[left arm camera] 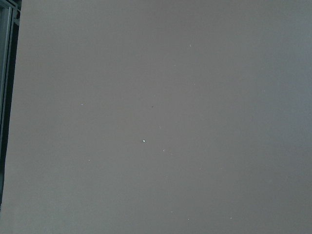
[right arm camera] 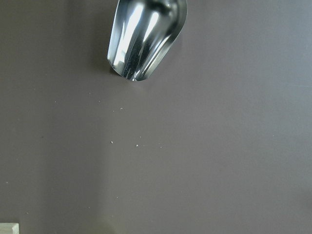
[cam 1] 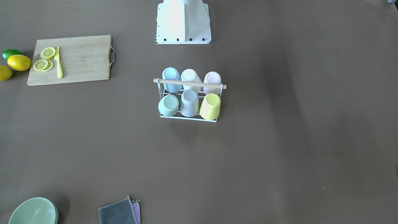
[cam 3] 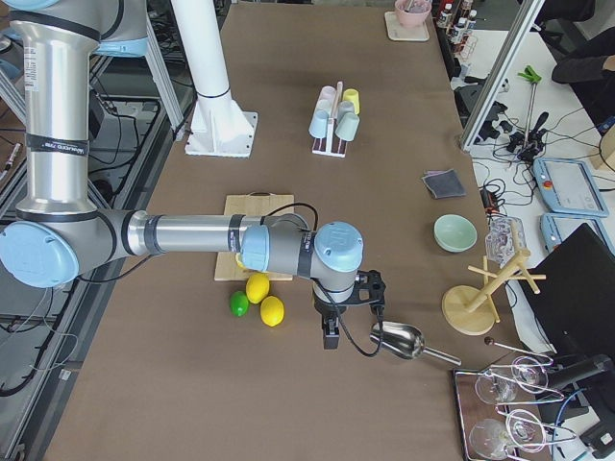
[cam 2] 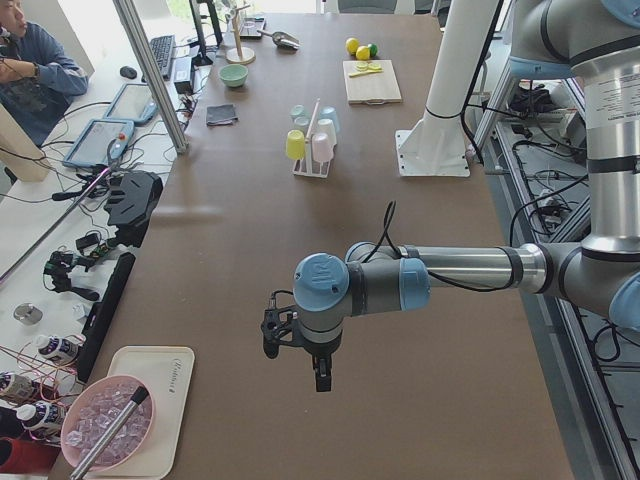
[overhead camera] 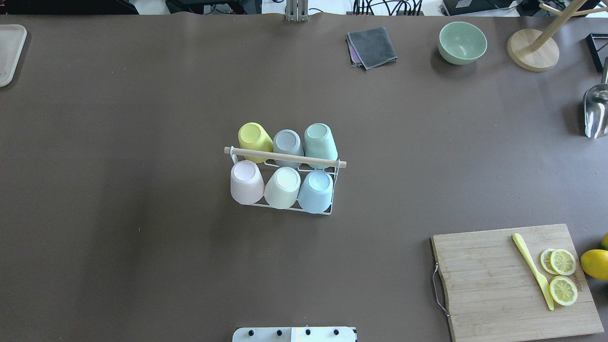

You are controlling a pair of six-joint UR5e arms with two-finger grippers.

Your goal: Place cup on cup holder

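Observation:
The cup holder (overhead camera: 285, 157), a white wire rack with a wooden rod handle, stands mid-table and also shows in the front-facing view (cam 1: 189, 83). Upside-down cups fill its places, among them a yellow cup (overhead camera: 254, 140), a pink cup (overhead camera: 246, 183) and a blue cup (overhead camera: 316, 190). My left gripper (cam 2: 295, 365) hangs over bare table far from the rack, near the table's left end. My right gripper (cam 3: 351, 322) hangs near the right end, beside a metal scoop (cam 3: 399, 341). Both show only in the side views, so I cannot tell if they are open or shut.
A cutting board (overhead camera: 515, 280) with lemon slices and a yellow knife lies at the near right, with lemons (overhead camera: 596, 263) beside it. A green bowl (overhead camera: 462, 42), a grey cloth (overhead camera: 373, 46), a wooden mug tree (overhead camera: 534, 50) and the scoop (overhead camera: 596, 111) sit at the far right.

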